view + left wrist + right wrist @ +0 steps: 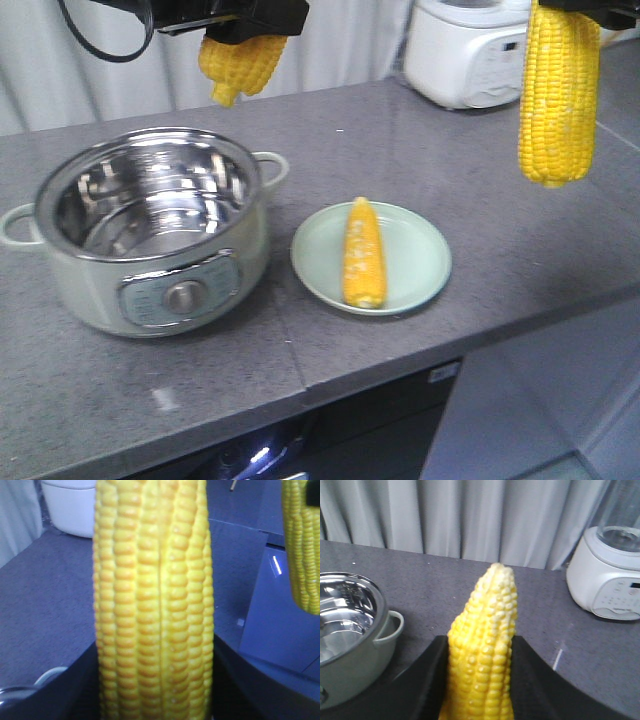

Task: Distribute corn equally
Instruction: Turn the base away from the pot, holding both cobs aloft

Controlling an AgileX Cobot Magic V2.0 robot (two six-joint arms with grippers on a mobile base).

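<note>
— Currently, what is gripped?
— One corn cob (155, 580) is clamped in the left gripper (155, 692); a second cob (487, 625) is clamped in the right gripper (480, 687), tapered tip shown. Both are held above the grey countertop (470, 180).
— Remaining corn?
— A third cob (364, 252) is laid in the pale green plate (425, 262), which is set beside the electric pot (80, 285), not touching.

Bright yellow corn (363, 252), pale green plate (418, 258), speckled grey counter (480, 170).
</note>
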